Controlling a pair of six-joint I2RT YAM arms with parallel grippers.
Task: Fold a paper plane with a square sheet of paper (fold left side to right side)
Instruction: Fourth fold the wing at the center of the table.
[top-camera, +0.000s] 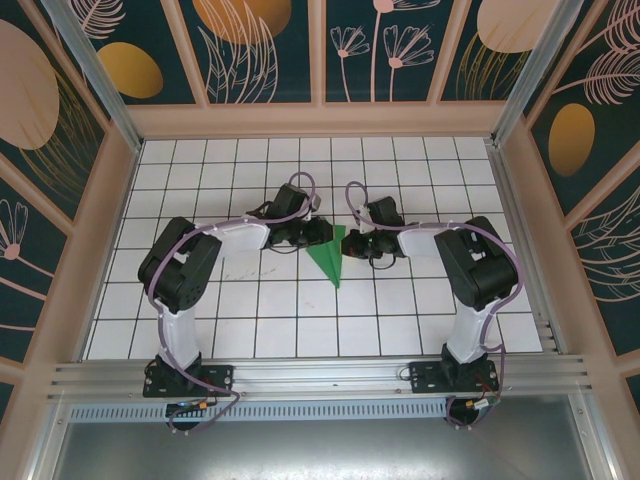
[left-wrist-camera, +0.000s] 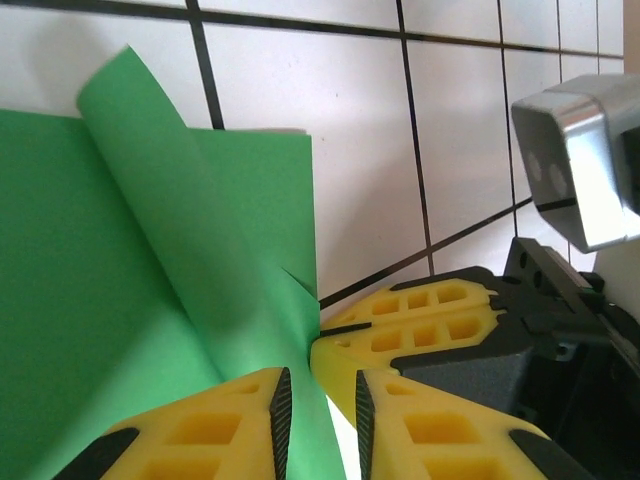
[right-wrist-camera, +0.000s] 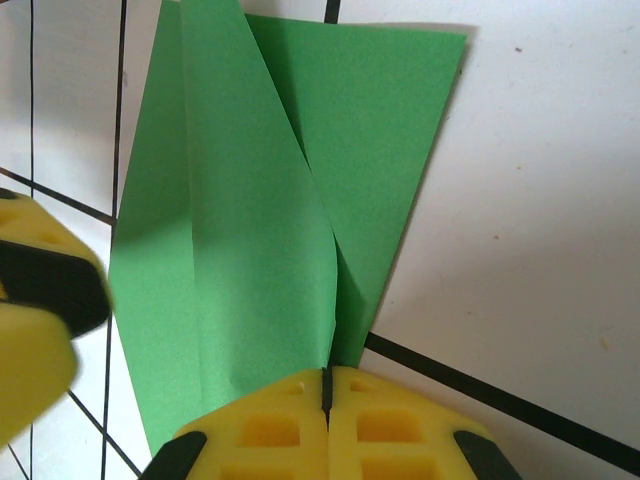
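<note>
Green paper (top-camera: 328, 260) (folded into a narrow wedge) lies flat near the middle of the white tiled table (top-camera: 250, 310), its sharp tip pointing toward the arm bases. From the overhead view you see both arms reaching inward, so that the paper sits between the two grippers.

Left gripper (top-camera: 322, 237): it meets the wide end of the wedge from the left. In the left wrist view, check the yellow fingers (left-wrist-camera: 220, 435) of this gripper (left-wrist-camera: 320, 395) — the jaws stand a little apart, not clamped. A raised flap of the paper (left-wrist-camera: 100, 300) curls up from the sheet and runs into the gap. One pad lies against the flap, while a pale sliver shows beside the other pad.

Right gripper (top-camera: 352, 243): it meets the wedge from the right. In the right wrist view, note that this gripper (right-wrist-camera: 326, 385) has its jaws clenched together, with only a thin seam between the two yellow fingers (right-wrist-camera: 400, 430). The tips sit at the edge of the paper (right-wrist-camera: 260, 250), where a long crease ends — you cannot tell whether any paper is caught between them. The left wrist view shows the same closed tips (left-wrist-camera: 330, 335) resting at the sheet's edge, just beside the left fingers.
</note>
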